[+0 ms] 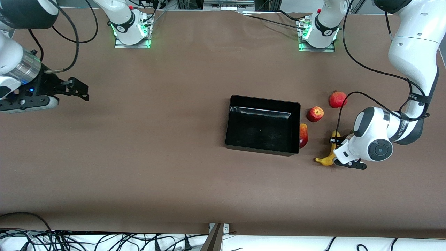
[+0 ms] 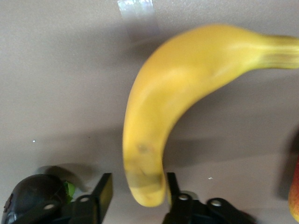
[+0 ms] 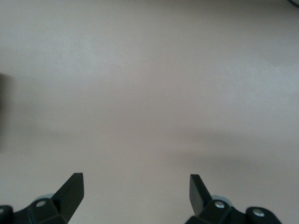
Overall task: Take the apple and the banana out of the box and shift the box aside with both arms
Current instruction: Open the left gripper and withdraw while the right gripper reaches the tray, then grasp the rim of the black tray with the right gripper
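Note:
The black box (image 1: pixel 263 125) sits empty on the table. A mango (image 1: pixel 303 135) lies against its wall at the left arm's end. An apple (image 1: pixel 315 114) and a pomegranate (image 1: pixel 337 99) lie farther from the front camera. The banana (image 1: pixel 327 157) lies on the table, partly under my left gripper (image 1: pixel 343 153). In the left wrist view the left gripper (image 2: pixel 138 184) is open, with one end of the banana (image 2: pixel 187 79) between its fingers. A dark purple fruit (image 2: pixel 35 196) with a green stem lies beside one finger. It is hidden in the front view. My right gripper (image 1: pixel 78 91) is open and empty over bare table (image 3: pixel 136 186).
The right arm waits at its own end of the table, well away from the box. The mango's edge (image 2: pixel 295 196) shows in the left wrist view. A strip of clear tape (image 2: pixel 135 14) lies on the table near the banana. Cables lie along the table's near edge.

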`<state>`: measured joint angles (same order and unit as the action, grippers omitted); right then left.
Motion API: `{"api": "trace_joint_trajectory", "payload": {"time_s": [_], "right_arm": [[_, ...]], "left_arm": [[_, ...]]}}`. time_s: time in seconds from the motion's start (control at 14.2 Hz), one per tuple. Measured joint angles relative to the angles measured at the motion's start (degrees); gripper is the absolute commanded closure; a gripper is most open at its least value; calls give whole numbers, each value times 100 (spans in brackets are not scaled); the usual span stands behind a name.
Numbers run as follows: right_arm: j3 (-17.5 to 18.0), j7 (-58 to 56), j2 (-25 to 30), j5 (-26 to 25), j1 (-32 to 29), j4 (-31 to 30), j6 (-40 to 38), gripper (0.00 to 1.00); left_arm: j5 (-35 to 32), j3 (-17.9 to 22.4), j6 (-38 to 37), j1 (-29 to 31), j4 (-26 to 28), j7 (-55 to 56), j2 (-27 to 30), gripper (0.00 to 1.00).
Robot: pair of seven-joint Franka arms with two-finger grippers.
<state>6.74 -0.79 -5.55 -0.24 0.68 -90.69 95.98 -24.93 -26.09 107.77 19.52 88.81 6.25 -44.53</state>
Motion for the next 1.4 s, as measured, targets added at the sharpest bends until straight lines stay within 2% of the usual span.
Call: {"api": "trace_joint_trajectory", "payload": {"time_s": [0.21,0.42,0.7,0.98,1.05,1.19,1.33,1.4], "right_arm": [[3,-17,-51,0,106,-6,-231,0],[22,51,-72,17,469,-7,-563,0],[57,1830,-381,74,1390,-25,-314,0],[71,3224,-1162,74,2331,-48,653,0],[71,3565,-1357,74,2530,-52,945,0],[71,4152,-1747,74,2888,-56,1557,0],[70,4822,-2142,74,3234,-60,2237,0],[67,5099,-2336,74,3409,-46,2543,0]], "left_arm": [[84,-101,-274,2,-180,5,163,0],[664,-255,-1255,-29,-930,5,471,0],[794,-521,-2422,-33,-1984,3,836,0],[973,-391,-2681,-32,-2343,5,1359,0],[1295,-105,-2828,-183,-2305,7,1614,0],[2151,1184,-2860,-987,-1972,7,2284,0],[2552,2433,-2411,-1848,-1378,7,2947,0],[2604,2784,-2068,-2074,-995,7,3268,0]]}}
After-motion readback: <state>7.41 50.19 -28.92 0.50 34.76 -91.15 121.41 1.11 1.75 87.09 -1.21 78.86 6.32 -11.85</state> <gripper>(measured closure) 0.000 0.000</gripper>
